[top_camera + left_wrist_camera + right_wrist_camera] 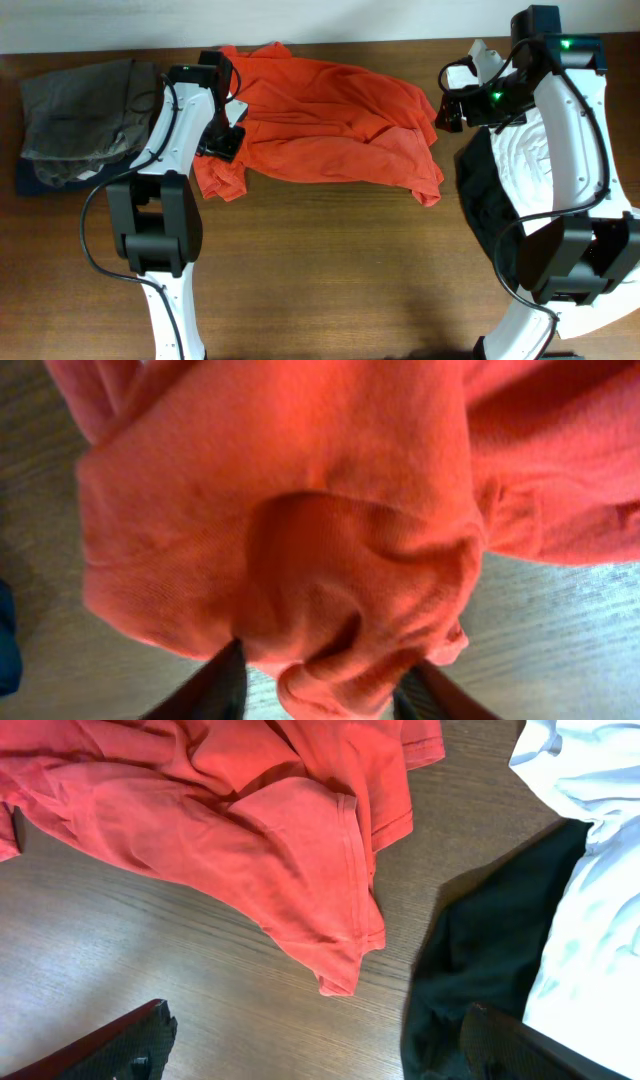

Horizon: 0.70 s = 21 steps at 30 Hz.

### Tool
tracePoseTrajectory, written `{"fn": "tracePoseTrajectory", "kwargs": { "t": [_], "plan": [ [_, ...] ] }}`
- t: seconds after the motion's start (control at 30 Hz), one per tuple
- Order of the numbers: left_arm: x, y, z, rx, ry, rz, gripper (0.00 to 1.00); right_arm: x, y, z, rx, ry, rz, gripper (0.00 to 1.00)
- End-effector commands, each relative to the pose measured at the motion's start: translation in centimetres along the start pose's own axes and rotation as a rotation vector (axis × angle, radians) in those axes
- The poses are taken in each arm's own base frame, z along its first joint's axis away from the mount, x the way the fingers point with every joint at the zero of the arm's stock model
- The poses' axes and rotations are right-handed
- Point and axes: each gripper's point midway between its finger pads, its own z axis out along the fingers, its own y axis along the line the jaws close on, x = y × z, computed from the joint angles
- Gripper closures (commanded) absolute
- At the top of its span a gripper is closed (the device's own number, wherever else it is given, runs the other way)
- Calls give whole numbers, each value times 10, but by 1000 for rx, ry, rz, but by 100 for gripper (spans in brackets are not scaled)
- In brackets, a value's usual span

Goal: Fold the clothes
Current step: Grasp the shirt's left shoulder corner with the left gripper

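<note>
1. Closest to the lens, in the left wrist view, a puffed fold of the red-orange T-shirt [300, 510] bulges between the two fingers of the left gripper [320, 695]. The jaws stand part-way apart with cloth in the gap, and I cannot tell whether they pinch it or merely flank it.
2. The right gripper [320, 1040] is spread wide and empty, hovering over bare wood with the shirt's sleeve at its twelve o'clock.
3. The shirt lies crumpled, not flat, at twelve o'clock of the table [320, 280]. The white T-shirt [590, 920] and black garment [480, 970] lie heaped at three o'clock, and a grey-olive pile [75, 120] sits at ten.
4. Risk: soft cotton may cling to a left finger. A lift could then drag the bunched corner along and crumple it further.
5. Risk: the sleeve tip lies near the black garment, with bare wood between them. A wide reach there could catch both.
6. Risk: folding over these wrinkles would likely give a lopsided fold, so the shirt probably needs spreading first.
7. Surface and room: a dark, matte, wood-grain tabletop. A pale strip runs along its twelve o'clock edge, and nothing more of the room shows.
</note>
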Motion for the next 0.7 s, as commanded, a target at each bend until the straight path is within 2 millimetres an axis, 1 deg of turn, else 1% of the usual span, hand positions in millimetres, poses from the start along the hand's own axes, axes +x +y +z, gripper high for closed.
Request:
{"fn": "tracePoseTrajectory", "kwargs": {
  "t": [0.0, 0.1, 0.17, 0.2, 0.27, 0.33, 0.4, 0.53, 0.67],
  "plan": [
    [-7, 4, -10, -24, -34, 13, 51, 1, -2, 3, -3, 6, -5, 4],
    [-7, 2, -10, -13, -33, 14, 51, 1, -2, 3, -3, 6, -5, 4],
    [-8, -3, -10, 12, -38, 18, 53, 1, -2, 3, -3, 6, -5, 4],
    [-8, -7, -10, 28, -42, 20, 58, 1, -2, 3, -3, 6, -5, 4],
    [-10, -12, -10, 45, -46, 25, 77, 1, -2, 3, -3, 6, -5, 4],
    [-11, -16, -10, 52, -49, 32, 91, 1, -2, 3, -3, 7, -5, 4],
    [-11, -19, -11, 52, -49, 38, 99, 1, -2, 3, -3, 7, -5, 4],
    [-11, -20, -11, 52, -46, 41, 100, 1, -2, 3, -3, 8, -5, 4],
    [-8, -18, -24, 45, -41, 40, 100, 2, -2, 3, -3, 10, -4, 4]
  ]
}}
